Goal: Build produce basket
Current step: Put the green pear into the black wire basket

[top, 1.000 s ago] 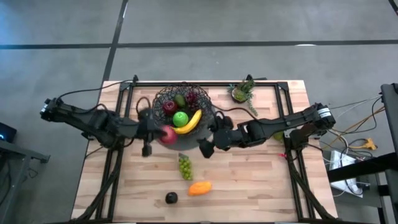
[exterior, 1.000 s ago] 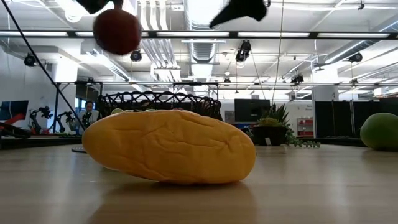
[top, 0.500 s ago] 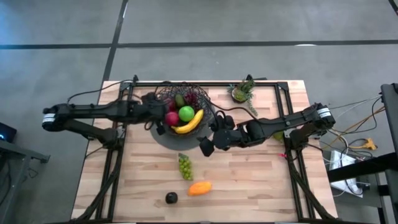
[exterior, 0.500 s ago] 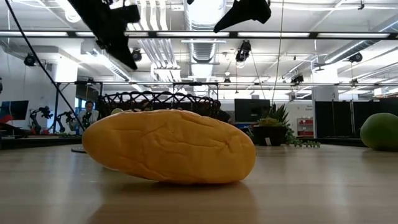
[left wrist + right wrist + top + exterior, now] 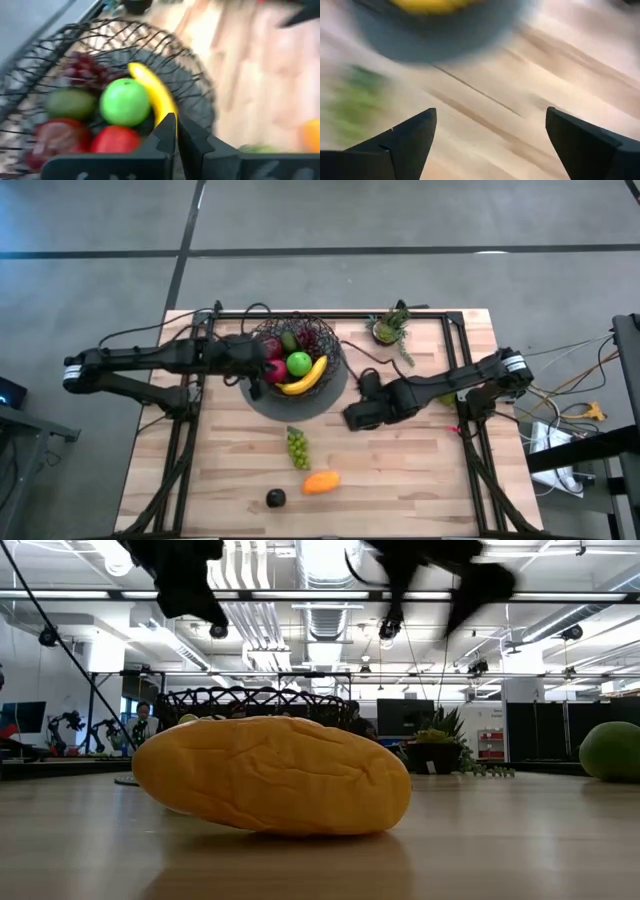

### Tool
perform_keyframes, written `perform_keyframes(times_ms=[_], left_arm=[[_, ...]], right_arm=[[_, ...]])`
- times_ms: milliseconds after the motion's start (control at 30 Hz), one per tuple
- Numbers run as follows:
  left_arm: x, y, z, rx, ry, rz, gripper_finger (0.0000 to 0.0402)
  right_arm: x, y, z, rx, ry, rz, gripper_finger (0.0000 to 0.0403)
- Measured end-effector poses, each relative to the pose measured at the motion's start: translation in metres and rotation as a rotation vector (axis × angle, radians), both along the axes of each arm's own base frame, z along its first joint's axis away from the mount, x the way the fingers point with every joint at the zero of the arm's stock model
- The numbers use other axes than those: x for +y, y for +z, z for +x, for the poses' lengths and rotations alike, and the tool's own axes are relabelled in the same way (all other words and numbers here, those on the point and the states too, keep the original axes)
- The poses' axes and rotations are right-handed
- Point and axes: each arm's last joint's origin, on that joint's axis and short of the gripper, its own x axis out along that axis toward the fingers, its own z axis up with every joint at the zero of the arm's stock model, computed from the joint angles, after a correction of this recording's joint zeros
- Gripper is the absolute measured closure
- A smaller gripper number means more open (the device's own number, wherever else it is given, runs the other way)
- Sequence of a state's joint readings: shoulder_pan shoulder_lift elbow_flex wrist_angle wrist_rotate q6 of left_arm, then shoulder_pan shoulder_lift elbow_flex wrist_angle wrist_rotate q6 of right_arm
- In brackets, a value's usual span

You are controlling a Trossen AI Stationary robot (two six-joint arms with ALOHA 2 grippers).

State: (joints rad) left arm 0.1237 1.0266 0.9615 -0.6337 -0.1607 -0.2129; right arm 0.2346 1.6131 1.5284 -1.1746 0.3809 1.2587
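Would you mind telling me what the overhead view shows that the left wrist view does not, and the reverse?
Only the overhead view shows the dark avocado. Only the left wrist view shows the left gripper's fingers shut together. Both show the basket with the banana and green apple inside.

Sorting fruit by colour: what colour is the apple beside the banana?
Bright green apple, clearest in left wrist view.
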Motion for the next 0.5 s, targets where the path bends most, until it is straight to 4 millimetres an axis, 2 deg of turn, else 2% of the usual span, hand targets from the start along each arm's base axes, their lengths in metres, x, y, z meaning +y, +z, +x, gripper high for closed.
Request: perform_keyframes(times_ms=[133,167,300,400,500], left_arm=[[-0.006,0.004,-0.003,-0.130,-0.001,-0.093,0.0401],[-0.007,0.006,-0.003,-0.158,-0.004,-0.096,0.0401],[-0.009,0.005,0.000,-0.223,-0.014,-0.109,0.0401],[-0.010,0.002,0.002,-0.228,-0.041,-0.127,0.0401],[-0.012,-0.003,0.003,-0.212,-0.071,-0.150,0.0401]], right_arm=[[-0.025,-0.004,-0.033,0.404,-0.131,0.055,0.0063],[-0.033,-0.006,-0.036,0.444,-0.145,0.079,0.0068],[-0.067,-0.016,-0.043,0.423,-0.081,0.161,0.0078],[-0.095,-0.031,-0.062,0.589,-0.086,0.199,0.0079],[-0.117,-0.046,-0.075,0.685,-0.096,0.244,0.0079]])
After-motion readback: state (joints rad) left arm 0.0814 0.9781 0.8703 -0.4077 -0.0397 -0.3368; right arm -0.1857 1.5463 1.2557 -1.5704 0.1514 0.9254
